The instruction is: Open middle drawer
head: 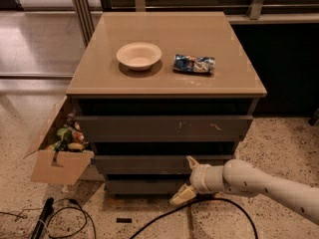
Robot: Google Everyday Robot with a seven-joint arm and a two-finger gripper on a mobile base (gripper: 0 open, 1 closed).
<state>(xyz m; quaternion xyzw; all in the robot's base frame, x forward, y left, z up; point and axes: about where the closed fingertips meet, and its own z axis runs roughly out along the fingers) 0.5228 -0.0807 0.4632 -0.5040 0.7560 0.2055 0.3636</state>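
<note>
The cabinet has three dark drawer fronts. The middle drawer (139, 164) is the plain flat front below the larger scratched front (164, 128) and above the narrow bottom front (142, 185); it looks pushed in. My gripper (185, 179), on a white arm coming in from the lower right, sits right at the cabinet's front, at the right part of the middle drawer. Its pale fingers are open: one fingertip (191, 160) is near that front's top edge, and the other (180, 196) hangs below it in front of the bottom drawer.
A beige bowl (139, 55) and a blue snack bag (194, 63) lie on the cabinet top (99, 78). An open cardboard box (57, 156) of items leans at the cabinet's left. Black cables (149, 223) run across the speckled floor.
</note>
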